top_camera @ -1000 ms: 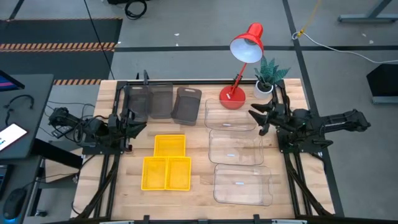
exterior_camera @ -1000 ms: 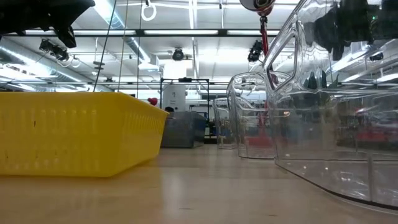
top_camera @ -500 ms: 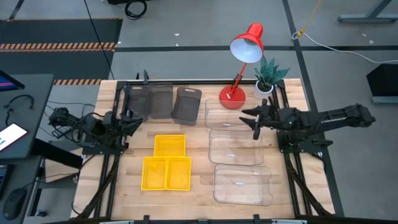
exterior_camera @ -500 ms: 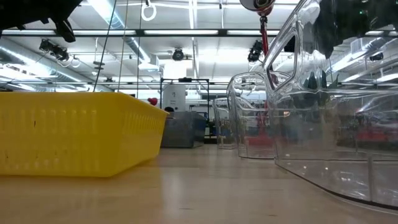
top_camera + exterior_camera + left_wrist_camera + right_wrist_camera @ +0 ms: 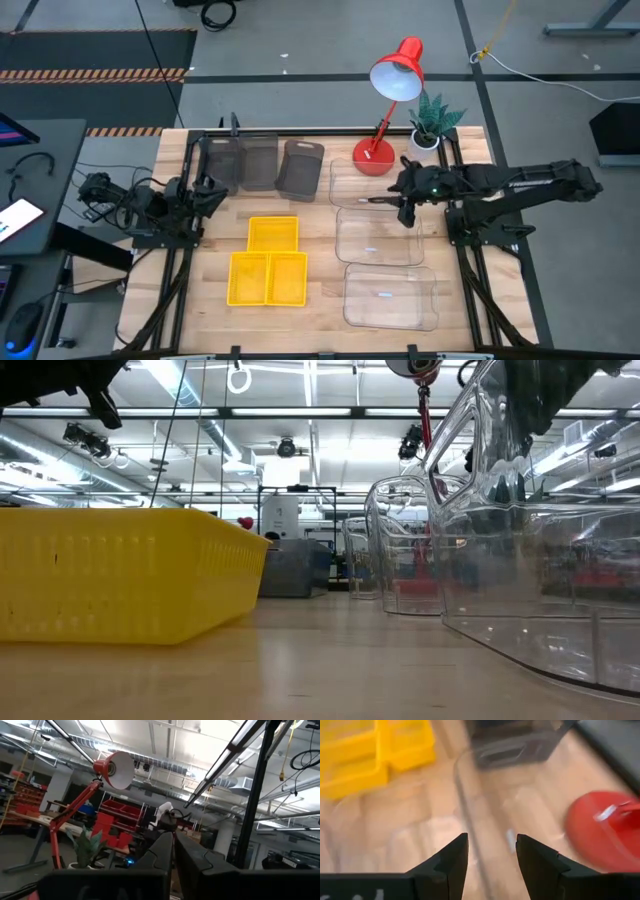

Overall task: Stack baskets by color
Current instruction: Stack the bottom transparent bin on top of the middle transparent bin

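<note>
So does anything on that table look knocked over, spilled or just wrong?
Nothing stands out. The yellow baskets, grey baskets and clear baskets all sit flat in tidy groups. The red lamp and plant stand upright. The right gripper, open, hangs over the clear ones.

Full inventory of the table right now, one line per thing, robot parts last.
Small opaque yellow plastic baskets: three, yellow, clustered left of centre at the near side.
Small smoky dark-grey translucent baskets: three, grey, row along the far edge, left.
Large clear colourless plastic baskets: three, clear, column on the right.
Red desk lamp: one, red, far edge.
Small potted plant: one, green, white pot, beside the lamp.
Left end effector: shut, empty, left edge.
Right end effector: open, above the farthest clear basket.
</note>
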### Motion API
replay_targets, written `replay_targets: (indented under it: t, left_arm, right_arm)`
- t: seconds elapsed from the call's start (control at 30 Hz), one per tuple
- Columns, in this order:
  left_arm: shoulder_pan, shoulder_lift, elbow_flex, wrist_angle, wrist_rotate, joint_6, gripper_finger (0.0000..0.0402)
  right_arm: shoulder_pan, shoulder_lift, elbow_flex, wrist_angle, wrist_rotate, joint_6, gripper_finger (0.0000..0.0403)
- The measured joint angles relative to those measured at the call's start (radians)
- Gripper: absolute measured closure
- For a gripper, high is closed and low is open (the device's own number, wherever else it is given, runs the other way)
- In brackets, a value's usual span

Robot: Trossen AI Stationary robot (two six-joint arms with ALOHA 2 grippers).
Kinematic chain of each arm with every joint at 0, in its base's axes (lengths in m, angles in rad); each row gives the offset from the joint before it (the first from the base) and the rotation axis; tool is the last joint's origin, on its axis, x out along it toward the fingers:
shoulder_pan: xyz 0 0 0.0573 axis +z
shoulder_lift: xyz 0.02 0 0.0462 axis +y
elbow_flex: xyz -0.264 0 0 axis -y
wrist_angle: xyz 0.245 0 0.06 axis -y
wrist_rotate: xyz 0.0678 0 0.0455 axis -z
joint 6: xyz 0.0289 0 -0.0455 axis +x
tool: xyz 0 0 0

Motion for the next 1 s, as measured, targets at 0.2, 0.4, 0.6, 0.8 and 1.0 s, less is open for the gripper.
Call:
replay_targets:
  t: [0.2, 0.4, 0.6, 0.8, 1.0]
  left_arm:
    - [0.000, 0.000, 0.000, 0.000, -0.002, 0.002, 0.0370]
    - [0.000, 0.000, 0.000, -0.003, -0.010, 0.002, 0.0379]
    - [0.000, 0.000, 0.000, -0.012, -0.010, -0.025, 0.0377]
    - [0.000, 0.000, 0.000, -0.013, -0.010, -0.078, 0.0371]
    - [0.000, 0.000, 0.000, -0.005, -0.010, -0.111, 0.0373]
  right_arm:
    - [0.083, 0.144, 0.101, -0.102, -0.105, 0.068, 0.0231]
    - [0.234, 0.277, 0.188, -0.106, -0.101, 0.112, 0.0231]
    - [0.386, 0.385, 0.271, -0.106, -0.066, 0.162, 0.0231]
    - [0.514, 0.503, 0.356, -0.106, -0.060, 0.219, 0.0231]
    - [0.610, 0.639, 0.468, -0.108, -0.061, 0.298, 0.0231]
